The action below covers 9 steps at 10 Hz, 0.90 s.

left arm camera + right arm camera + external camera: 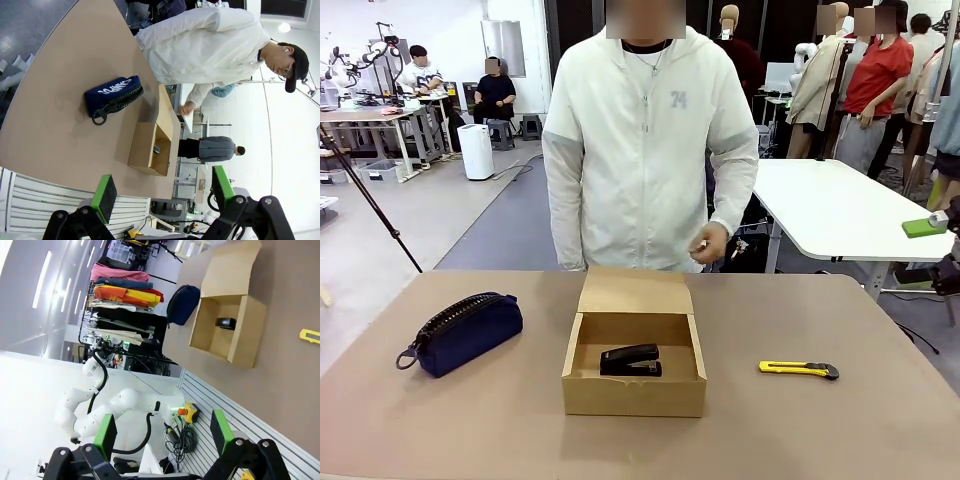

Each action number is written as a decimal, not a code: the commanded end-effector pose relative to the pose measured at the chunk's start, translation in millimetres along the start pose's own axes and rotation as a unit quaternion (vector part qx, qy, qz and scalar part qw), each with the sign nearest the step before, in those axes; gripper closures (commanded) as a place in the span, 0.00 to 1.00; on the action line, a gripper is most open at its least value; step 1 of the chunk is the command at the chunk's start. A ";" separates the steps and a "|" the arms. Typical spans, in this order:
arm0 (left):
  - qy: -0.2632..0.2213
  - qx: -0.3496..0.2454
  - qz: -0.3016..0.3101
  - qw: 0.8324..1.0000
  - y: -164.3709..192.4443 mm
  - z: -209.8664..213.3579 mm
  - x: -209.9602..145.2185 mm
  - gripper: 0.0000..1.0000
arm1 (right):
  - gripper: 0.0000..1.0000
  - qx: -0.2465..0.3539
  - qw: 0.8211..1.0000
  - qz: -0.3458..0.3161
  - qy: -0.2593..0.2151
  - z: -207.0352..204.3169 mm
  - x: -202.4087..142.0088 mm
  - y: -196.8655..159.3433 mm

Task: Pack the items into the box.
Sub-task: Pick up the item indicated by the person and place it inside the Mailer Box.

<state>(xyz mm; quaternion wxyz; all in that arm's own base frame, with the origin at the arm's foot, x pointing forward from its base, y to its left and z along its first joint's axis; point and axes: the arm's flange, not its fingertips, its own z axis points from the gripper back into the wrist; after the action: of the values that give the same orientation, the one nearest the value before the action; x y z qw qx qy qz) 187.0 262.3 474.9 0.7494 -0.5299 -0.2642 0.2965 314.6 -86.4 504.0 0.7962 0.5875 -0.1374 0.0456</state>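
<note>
The brown cardboard box [634,375] stands open mid-table with its flap lid laid back toward the person. A small black stapler [631,361] lies inside it. The navy zippered pouch [466,331] rests on the table left of the box, and the yellow utility knife [798,369] lies to its right. In the left wrist view my left gripper [162,195] is open and held well back from the pouch [114,95] and box [149,151]. In the right wrist view my right gripper [162,435] is open and empty, high off the table, with the box [226,327], stapler [226,323] and knife [309,335] far ahead.
A person in a white jacket [648,150] stands at the table's far edge behind the box, one hand [708,243] loosely closed at waist height. The brown tabletop [840,420] is bare in front of the box. My left arm [115,405] shows in the right wrist view.
</note>
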 end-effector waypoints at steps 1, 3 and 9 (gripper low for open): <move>-0.002 -0.010 -0.008 1.000 -0.3 0.5 0.4 0.00 | 0.00 -0.001 1.000 -0.009 0.005 2.5 -0.6 2.4; -0.002 -0.010 -0.008 1.000 -0.3 0.5 0.4 0.00 | 0.00 -0.001 1.000 -0.009 0.005 2.5 -0.6 2.4; -0.002 -0.010 -0.008 1.000 -0.3 0.5 0.4 0.00 | 0.00 -0.001 1.000 -0.009 0.005 2.5 -0.6 2.4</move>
<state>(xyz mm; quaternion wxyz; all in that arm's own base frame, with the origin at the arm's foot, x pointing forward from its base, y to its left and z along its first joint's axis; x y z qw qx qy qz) 187.0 262.3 475.0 0.7494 -0.5299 -0.2642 0.2965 314.1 -86.8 504.1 0.7958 0.5880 -0.1372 0.0453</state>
